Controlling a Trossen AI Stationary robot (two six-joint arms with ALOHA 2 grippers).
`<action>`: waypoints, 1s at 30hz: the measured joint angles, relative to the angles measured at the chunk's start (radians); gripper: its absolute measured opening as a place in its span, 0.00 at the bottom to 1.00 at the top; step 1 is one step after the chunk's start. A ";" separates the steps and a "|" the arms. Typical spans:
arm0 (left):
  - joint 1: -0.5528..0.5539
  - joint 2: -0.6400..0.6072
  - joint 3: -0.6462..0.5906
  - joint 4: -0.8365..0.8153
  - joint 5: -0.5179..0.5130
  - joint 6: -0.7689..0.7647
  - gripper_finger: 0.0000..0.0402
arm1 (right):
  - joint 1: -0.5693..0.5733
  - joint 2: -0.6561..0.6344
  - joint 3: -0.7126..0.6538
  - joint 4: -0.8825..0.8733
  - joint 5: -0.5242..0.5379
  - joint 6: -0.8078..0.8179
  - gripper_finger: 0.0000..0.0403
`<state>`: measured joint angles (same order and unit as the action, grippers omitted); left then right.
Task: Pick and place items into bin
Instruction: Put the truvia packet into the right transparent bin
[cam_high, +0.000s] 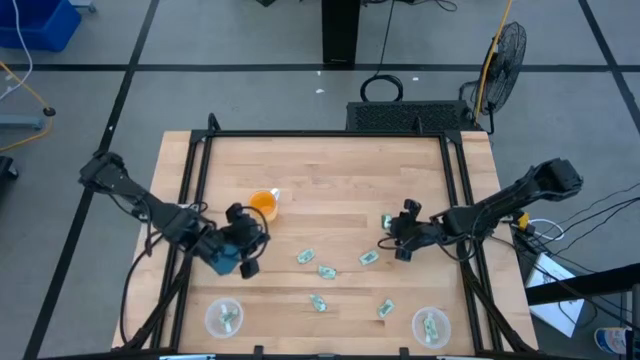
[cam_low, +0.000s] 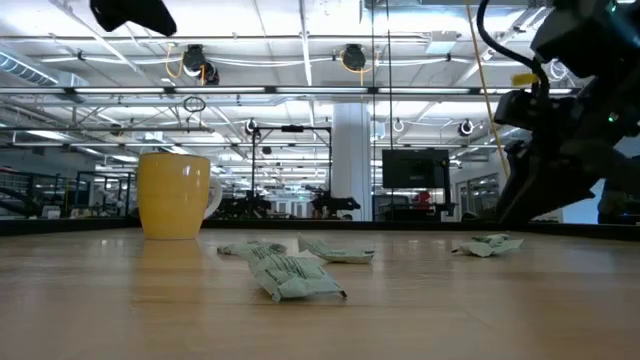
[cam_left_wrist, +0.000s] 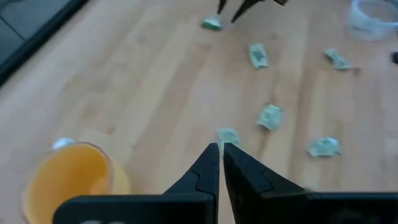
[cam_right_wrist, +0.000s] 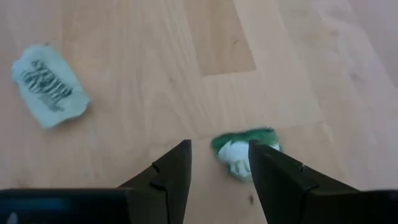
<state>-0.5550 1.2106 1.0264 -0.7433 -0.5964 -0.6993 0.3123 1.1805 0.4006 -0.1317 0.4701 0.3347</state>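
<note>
Yellow cup (cam_low: 176, 195) left, crumpled packets (cam_low: 290, 273) mid-table, dark arm (cam_low: 570, 110) at right.

The left arm reaches in from the left, its gripper (cam_high: 247, 262) with jaws closed together. The right arm reaches in from the right, its gripper (cam_high: 387, 241) with jaws apart.

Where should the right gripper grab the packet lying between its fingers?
Take the packet across its crumpled middle, coming straight down from above. It lies bunched up on the table, with its edges standing up. The right gripper is open and straddles it, though the packet sits closer to one finger; centring first would probably give a surer pinch.
</note>
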 joint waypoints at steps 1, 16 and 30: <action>0.015 0.000 0.000 0.000 0.000 0.016 0.06 | -0.008 0.000 -0.013 0.023 -0.004 -0.003 0.38; 0.130 0.000 0.000 0.002 0.021 0.104 0.08 | -0.128 -0.001 -0.129 0.178 -0.078 -0.039 0.25; 0.135 0.000 0.000 0.003 0.023 0.121 0.02 | -0.132 -0.008 -0.118 0.240 -0.140 -0.028 0.02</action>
<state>-0.4202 1.2106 1.0260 -0.7407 -0.5735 -0.5781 0.1807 1.1729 0.2823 0.1078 0.3296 0.3070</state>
